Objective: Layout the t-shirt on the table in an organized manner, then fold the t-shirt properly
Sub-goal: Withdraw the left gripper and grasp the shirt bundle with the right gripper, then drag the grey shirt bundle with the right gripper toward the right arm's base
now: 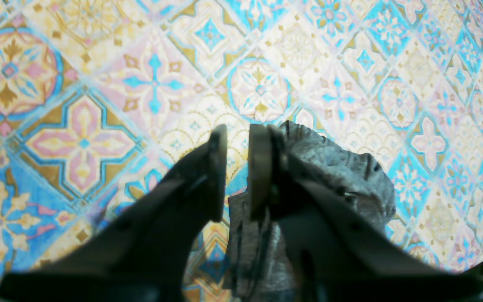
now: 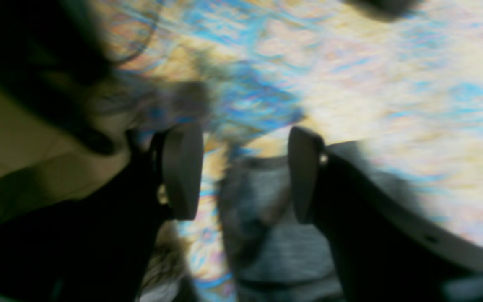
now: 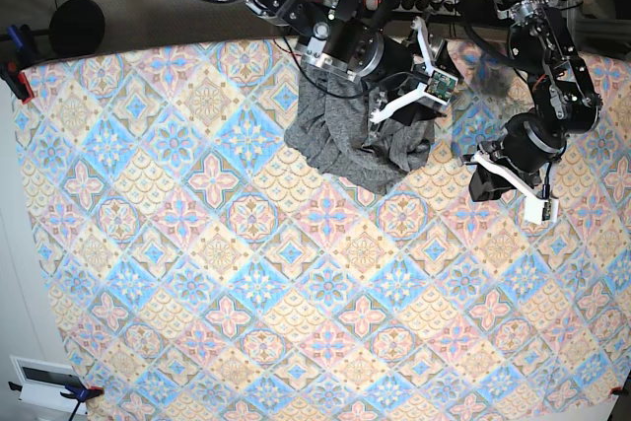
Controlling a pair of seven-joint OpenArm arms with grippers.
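The t-shirt (image 3: 355, 140) lay bunched in a heap near the table's (image 3: 246, 342) far edge, right of its middle. The right gripper (image 3: 399, 96) hovered over the heap, jaws wide apart, holding nothing. The left gripper (image 1: 238, 172) stood nearer the right edge, jaws narrowly apart, with no fabric against it. Risk: closing on several bunched layers would drag the heap rather than spread it.

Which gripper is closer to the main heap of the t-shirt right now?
Right. The right gripper is over the upper edge of the t-shirt heap. The left gripper is off to the side over the table, with no cloth against it.
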